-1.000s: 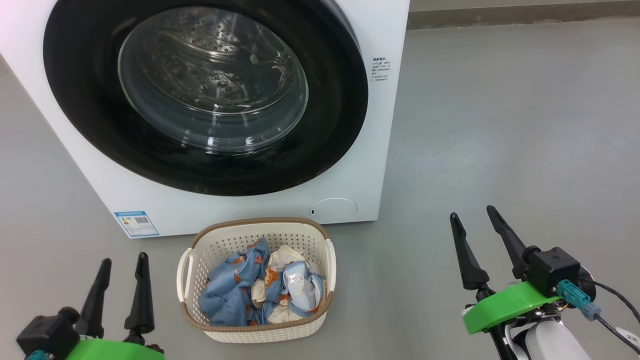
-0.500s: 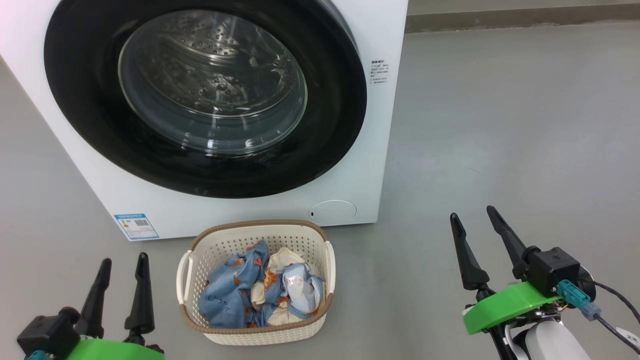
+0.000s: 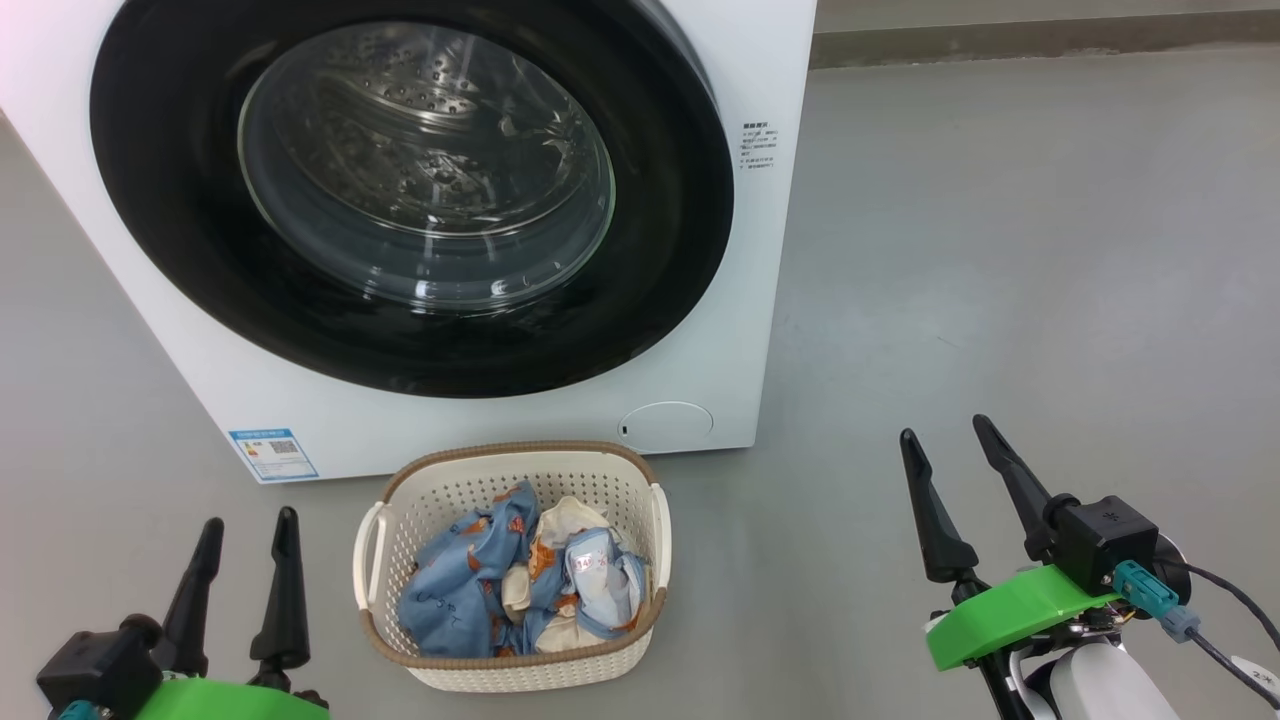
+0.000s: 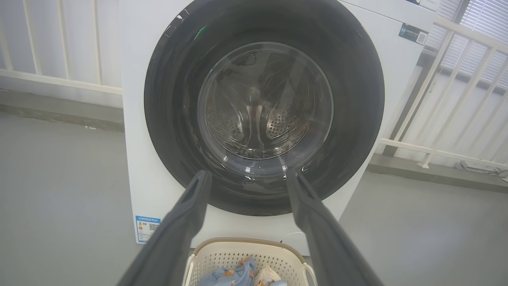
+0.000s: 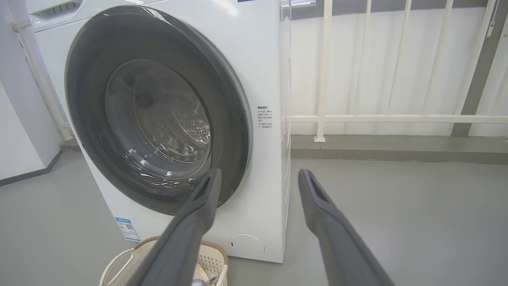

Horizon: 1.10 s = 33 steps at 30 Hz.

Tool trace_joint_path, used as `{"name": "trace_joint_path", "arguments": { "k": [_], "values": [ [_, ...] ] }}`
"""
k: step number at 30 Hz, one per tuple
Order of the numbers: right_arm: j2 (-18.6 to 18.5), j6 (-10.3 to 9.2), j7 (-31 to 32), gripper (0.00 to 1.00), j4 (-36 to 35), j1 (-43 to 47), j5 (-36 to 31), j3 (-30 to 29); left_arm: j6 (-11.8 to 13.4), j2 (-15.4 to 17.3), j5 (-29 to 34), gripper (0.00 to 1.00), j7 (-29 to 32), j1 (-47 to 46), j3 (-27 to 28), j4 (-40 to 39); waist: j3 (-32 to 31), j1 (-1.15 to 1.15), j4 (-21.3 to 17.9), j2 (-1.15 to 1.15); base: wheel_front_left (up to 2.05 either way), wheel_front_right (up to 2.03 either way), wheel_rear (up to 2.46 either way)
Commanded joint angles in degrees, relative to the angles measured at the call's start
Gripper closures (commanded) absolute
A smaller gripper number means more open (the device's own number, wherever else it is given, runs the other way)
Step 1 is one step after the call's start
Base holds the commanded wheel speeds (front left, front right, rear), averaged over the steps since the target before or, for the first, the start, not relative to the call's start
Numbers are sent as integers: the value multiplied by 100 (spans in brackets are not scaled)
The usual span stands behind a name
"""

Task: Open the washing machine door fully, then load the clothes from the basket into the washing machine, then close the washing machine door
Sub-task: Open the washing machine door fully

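Grippers: left gripper (image 3: 250, 518) and right gripper (image 3: 943, 428) hang low over the grey floor (image 3: 1000, 250), fingers spread wide, both empty, one on each side of the basket.
Washing machine (image 3: 740, 250): white front-loader standing on the floor directly ahead, its drum visible through the glass.
Washing machine door (image 3: 425, 170): shut flush against the cabinet, so the first step is not yet done. Glossy black ring and bulging glass look rigid, heavy and slick, poor surfaces for thin fingers. No handle can be made out; the grey lip along the rim nearest the right gripper, seen in the right wrist view, looks the likeliest place to hook and pull.
Basket (image 3: 520, 448): light perforated plastic, on the floor just in front of the machine, between the two grippers. Likely to slide if nudged.
Clothes (image 3: 520, 585): soft blue and cream garments crumpled together inside the basket. Limp and light, probably tangled; a pinch on a raised fold near the top should lift them, perhaps several at once.
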Motion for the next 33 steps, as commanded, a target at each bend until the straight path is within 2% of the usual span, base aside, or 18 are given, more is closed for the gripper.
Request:
{"name": "trace_joint_path", "arguments": {
  "k": [1, 20, 33],
  "values": [
    [-20, 26, -71, 0, -123, -224, 17, 135, -13, 122, 48, 0, -37, -183, 202, -94, 2, 0, -1, 0, 0, 0, 0],
    [-20, 26, -71, 0, -36, -301, 11, 13, -13, 178, -39, 0, -37, -221, 177, -79, 102, 0, 48, 0, 0, 0, 0],
    [-40, 26, -71, 0, 63, -757, -95, -249, -13, 305, -221, 0, -37, -266, 137, -236, 359, 0, 106, 0, 0, 0, 0]
  ]
}}
